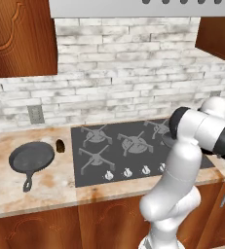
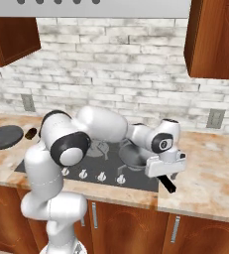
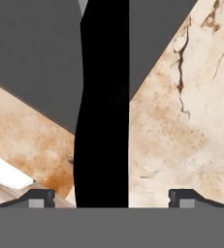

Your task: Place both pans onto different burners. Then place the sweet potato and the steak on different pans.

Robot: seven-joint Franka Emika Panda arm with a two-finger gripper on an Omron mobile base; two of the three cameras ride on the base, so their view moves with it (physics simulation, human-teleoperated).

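The gripper (image 3: 111, 197) stood open, its fingertips apart on either side of the steel pan's black handle (image 3: 104, 106) without touching it. The steel pan (image 2: 133, 155) sat on the cooktop (image 1: 133, 148) at its right side. The skillet (image 1: 31, 158) lay on the counter (image 1: 16, 187) left of the cooktop, the sweet potato (image 1: 60, 145) just beside it.

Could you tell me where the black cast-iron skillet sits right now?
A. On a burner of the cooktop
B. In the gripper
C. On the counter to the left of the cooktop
C: the skillet rests on the counter, left of the cooktop.
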